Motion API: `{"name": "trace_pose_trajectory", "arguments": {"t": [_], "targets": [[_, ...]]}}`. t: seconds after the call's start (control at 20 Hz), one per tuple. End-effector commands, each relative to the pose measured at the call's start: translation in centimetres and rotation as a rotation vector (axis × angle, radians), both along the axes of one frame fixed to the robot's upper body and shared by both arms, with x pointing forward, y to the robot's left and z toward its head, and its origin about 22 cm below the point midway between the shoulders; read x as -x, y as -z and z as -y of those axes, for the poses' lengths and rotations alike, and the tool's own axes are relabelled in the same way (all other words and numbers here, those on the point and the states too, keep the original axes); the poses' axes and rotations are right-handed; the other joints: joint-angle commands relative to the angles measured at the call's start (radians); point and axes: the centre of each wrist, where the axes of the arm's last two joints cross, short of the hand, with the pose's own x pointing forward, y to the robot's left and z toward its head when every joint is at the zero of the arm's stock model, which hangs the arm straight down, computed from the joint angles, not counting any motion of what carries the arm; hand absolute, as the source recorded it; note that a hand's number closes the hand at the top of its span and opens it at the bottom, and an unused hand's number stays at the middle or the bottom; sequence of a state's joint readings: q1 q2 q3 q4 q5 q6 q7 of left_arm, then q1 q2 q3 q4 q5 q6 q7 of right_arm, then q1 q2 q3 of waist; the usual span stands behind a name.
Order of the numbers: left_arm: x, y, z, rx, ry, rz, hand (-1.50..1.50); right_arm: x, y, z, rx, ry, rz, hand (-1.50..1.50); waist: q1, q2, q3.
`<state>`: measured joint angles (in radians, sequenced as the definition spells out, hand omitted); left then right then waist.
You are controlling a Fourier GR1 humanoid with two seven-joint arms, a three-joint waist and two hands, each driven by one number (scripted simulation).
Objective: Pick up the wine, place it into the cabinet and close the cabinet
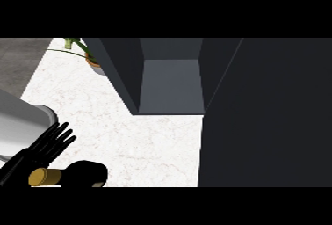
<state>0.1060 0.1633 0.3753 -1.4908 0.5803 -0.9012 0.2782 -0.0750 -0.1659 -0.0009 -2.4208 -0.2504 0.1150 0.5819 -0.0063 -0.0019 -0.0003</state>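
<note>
Pick-up step, judged not yet complete. Left hand [39,147] at near-left corner of table [149,140], fingers straight, holding nothing, beside neck of wine [88,173]. Cabinet [172,83] at far edge, door [266,114] open. Next: curl round wine, lift into cabinet.

Holding left hand [27,159] low at the view's left, extending fingers [55,138] straight and slightly fanned, pointing up-right. Showing grey round-rimmed object just above, entering from left edge.

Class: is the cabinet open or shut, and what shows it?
Open. The cabinet shows its grey inside floor, and its dark door stands swung out toward the view's right.
</note>
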Motion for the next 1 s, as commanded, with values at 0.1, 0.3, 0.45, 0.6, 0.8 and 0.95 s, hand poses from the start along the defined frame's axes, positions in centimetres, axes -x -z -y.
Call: {"name": "trace_pose_trajectory", "arguments": {"t": [0.1, 0.3, 0.45, 0.6, 0.8, 0.95], "targets": [[-0.7, 1.7, 0.0, -0.015, -0.006, -0.009, -1.50, 5.0, -2.2, -0.1, -0.032, -0.062, 0.046, -1.50, -0.008, -0.001, -0.001], [-0.4, 2.1, 0.6, -0.008, 0.015, -0.002, -1.50, 4.4, -1.8, -0.3, -0.048, -0.056, 0.055, -1.50, -0.002, -0.001, 0.000], [-1.7, 3.4, 1.9, -0.009, 0.012, -0.012, -1.50, 4.1, -1.4, -0.3, -0.029, -0.058, 0.041, -1.50, -0.005, 0.000, 0.000], [-0.9, 3.9, 1.0, -0.021, 0.026, -0.020, -1.50, 2.2, -1.5, 0.3, -0.044, -0.049, 0.064, -1.50, 0.002, 0.001, 0.000], [0.8, 5.8, 2.1, -0.013, 0.058, -0.041, -1.50, 3.3, -2.0, -0.5, -0.037, -0.050, 0.048, -1.50, 0.001, 0.000, -0.001], [0.3, 5.4, 1.9, 0.019, 0.055, -0.043, -1.50, 2.9, -1.9, -0.8, -0.038, -0.051, 0.050, -1.50, 0.005, 0.000, 0.000]]}}
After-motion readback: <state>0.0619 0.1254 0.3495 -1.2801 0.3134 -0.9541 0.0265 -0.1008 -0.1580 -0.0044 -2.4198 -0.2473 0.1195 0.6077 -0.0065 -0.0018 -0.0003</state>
